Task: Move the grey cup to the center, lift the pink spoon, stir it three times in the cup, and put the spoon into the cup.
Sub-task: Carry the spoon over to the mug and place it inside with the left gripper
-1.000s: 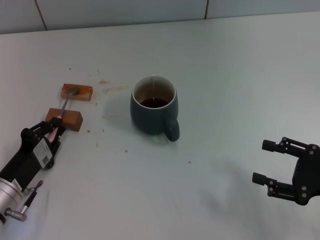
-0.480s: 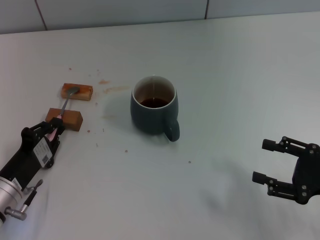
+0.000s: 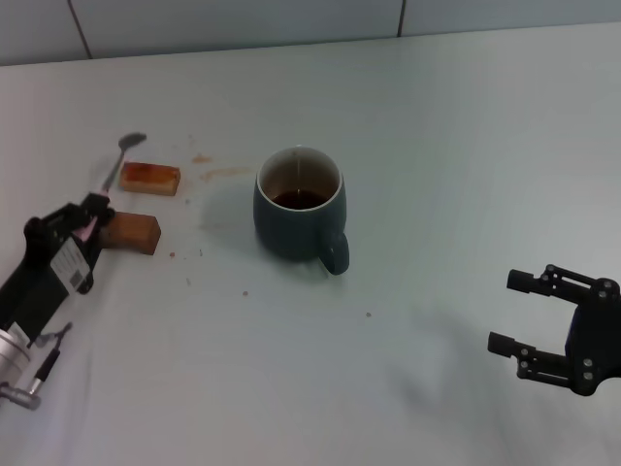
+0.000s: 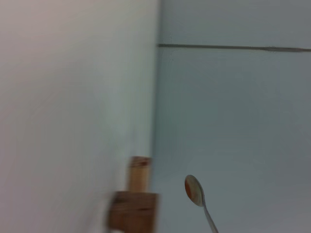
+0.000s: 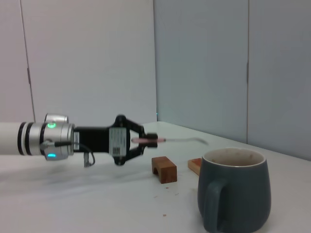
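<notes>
The grey cup [image 3: 298, 206] stands upright on the white table, handle toward me, with dark liquid inside; it also shows in the right wrist view [image 5: 234, 190]. My left gripper [image 3: 89, 219] is shut on the pink handle of the pink spoon [image 3: 130, 144] and holds it in the air left of the cup, bowl pointing away. The right wrist view shows the left gripper [image 5: 149, 140] holding the spoon [image 5: 182, 141] level above the table. The spoon's bowl [image 4: 193, 189] shows in the left wrist view. My right gripper [image 3: 512, 311] is open and empty at the front right.
Two brown wooden blocks [image 3: 149, 178] [image 3: 132, 233] lie left of the cup, below the spoon; they also show in the right wrist view [image 5: 164, 169]. Brown stains [image 3: 218, 173] mark the table beside them. A tiled wall runs along the table's far edge.
My left gripper has lifted the spoon off the wooden blocks and moved it up and to the left. The cup and right gripper have not moved.
</notes>
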Available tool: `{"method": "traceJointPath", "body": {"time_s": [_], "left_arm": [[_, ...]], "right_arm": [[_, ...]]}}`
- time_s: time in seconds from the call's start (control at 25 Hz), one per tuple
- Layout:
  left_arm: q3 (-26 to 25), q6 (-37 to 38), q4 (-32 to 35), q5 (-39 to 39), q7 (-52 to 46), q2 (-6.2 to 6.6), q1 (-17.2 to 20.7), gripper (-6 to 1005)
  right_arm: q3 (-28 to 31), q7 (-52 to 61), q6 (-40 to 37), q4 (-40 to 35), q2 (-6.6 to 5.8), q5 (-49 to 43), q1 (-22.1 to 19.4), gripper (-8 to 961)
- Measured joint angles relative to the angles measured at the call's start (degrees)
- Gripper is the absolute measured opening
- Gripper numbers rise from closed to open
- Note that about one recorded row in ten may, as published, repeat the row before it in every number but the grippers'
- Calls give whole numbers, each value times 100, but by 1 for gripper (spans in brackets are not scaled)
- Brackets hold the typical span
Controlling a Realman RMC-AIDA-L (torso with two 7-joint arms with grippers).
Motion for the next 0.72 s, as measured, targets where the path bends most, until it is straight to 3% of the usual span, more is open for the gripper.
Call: {"method": "traceJointPath", "body": {"time_s": [0.32, 0.44, 0.48, 0.64, 0.68, 0.72], "left_arm": [[-11, 782, 394, 5, 243, 10, -250, 129], [115, 1873, 1517, 54, 452, 32, -743, 130], [115, 1873, 1517, 54, 452, 32, -743, 130], [660, 2237, 3030, 61, 477, 69, -939, 130], [660, 2237, 3030, 61, 477, 69, -939, 130], [929, 2250, 3825, 94, 477, 109, -947, 130]], "right_arm": [[0, 0, 31, -3, 9, 0, 33, 752], [0, 0, 39, 8, 9, 0, 67, 752], [0, 0, 39, 8, 9, 0, 67, 752], [0, 0, 95, 24, 8, 0, 81, 752], [-1, 0, 108, 26, 8, -3, 85, 752], [0, 5, 119, 28, 8, -6, 87, 752]]}}
